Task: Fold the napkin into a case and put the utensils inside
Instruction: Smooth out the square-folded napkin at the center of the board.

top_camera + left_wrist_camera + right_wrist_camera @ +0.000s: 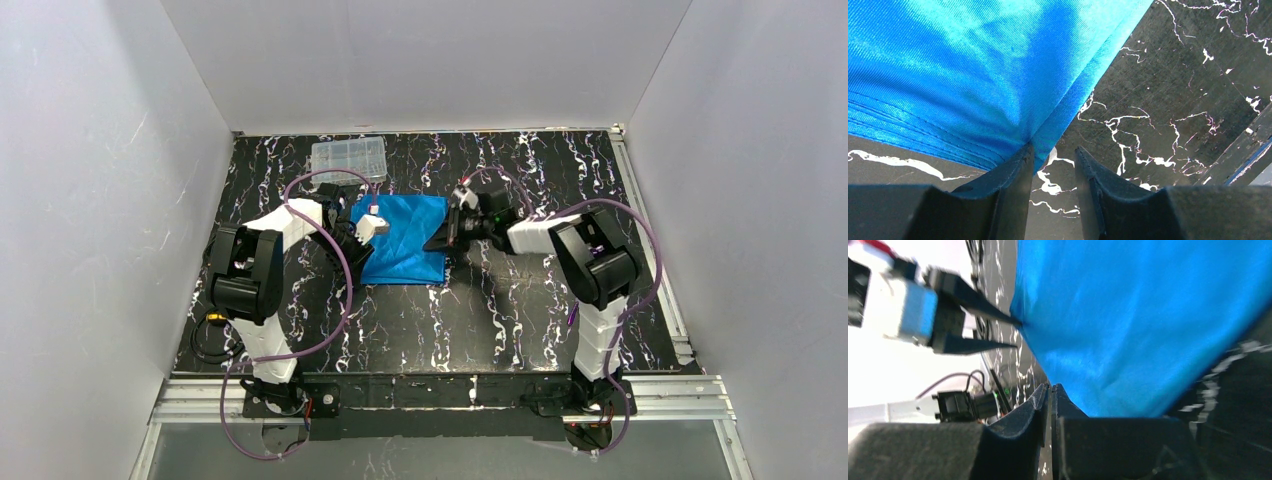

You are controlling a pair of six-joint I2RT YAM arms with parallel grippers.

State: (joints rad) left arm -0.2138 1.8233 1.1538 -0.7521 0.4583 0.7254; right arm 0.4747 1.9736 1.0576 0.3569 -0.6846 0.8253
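The bright blue napkin (408, 240) lies folded in layers on the black marbled table (480, 310), as a wide sheet rather than a narrow case. My left gripper (365, 240) is at its left edge. It stands open (1053, 147), and one fingertip (1024, 152) touches the stacked hems of the napkin (963, 75) with bare table between the jaws. My right gripper (447, 235) is at the right edge. Its jaws (1049, 386) are pressed together where the edge of the napkin (1138, 320) meets them. The left gripper (1015, 334) shows across the cloth. A purple utensil is partly in view beside my right arm.
A clear plastic compartment box (348, 157) sits at the back left, just beyond the napkin. White walls close in the table on three sides. Purple cables (345, 290) loop around both arms. Metal rails (440, 395) run along the near edge.
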